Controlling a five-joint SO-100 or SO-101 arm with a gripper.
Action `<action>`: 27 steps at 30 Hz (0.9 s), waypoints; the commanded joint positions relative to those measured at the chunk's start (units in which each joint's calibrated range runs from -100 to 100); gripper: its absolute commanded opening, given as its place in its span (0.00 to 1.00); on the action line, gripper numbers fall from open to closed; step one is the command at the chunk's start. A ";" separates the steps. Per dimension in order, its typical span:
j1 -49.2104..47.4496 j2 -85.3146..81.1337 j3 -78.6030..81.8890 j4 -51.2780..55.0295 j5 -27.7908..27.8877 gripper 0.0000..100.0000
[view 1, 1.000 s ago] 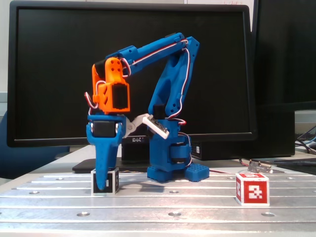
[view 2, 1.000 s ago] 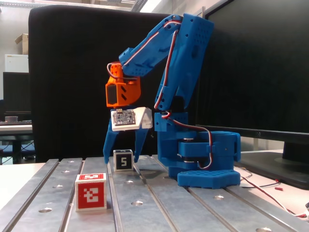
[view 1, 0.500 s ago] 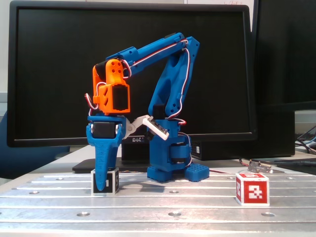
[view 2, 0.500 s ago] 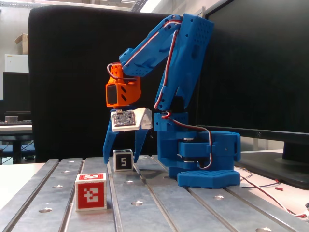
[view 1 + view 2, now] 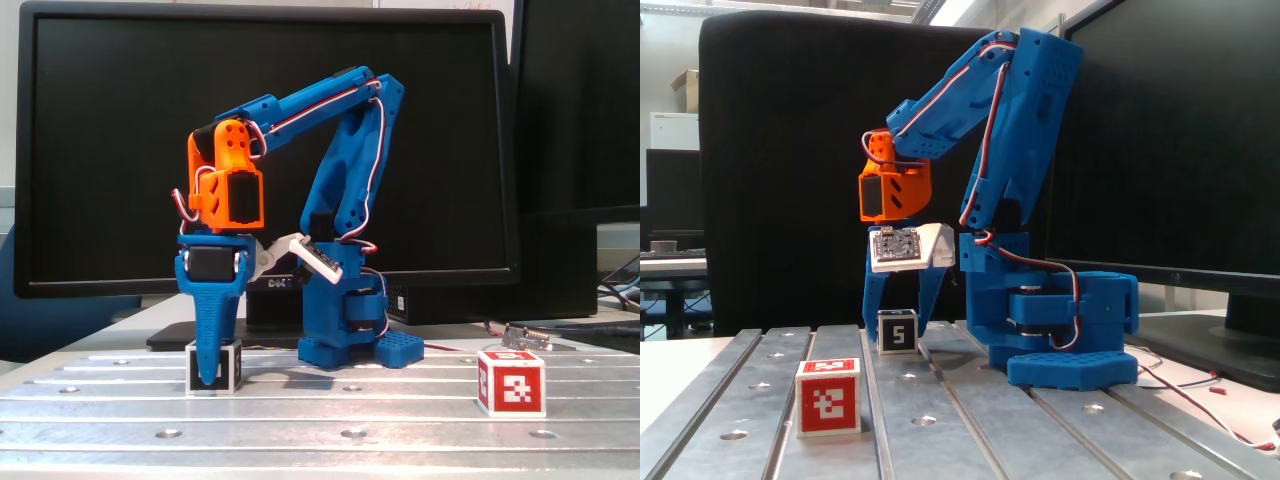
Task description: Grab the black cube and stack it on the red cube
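The small black-edged cube with the white "5" marker faces (image 5: 897,331) (image 5: 229,367) sits on the grooved metal table (image 5: 970,430) to the left of the blue arm's base (image 5: 1065,330). The blue two-finger gripper (image 5: 897,318) (image 5: 209,375) points straight down over it, a finger on either side; its fingers look drawn in against the cube, though contact is not clear. The red-edged cube with the blocky white-and-red marker (image 5: 828,397) (image 5: 511,382) stands well apart, alone on the table.
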 commanded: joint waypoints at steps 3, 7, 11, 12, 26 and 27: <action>0.20 -0.37 -0.12 -0.33 0.30 0.20; 0.06 -0.71 -0.12 -0.33 0.36 0.16; -0.02 -0.71 -0.22 -0.33 0.36 0.15; -0.02 -0.71 -0.12 -0.33 0.36 0.15; -3.49 -0.96 -4.65 2.24 -0.22 0.15; -3.93 -0.96 -5.64 3.18 -0.27 0.15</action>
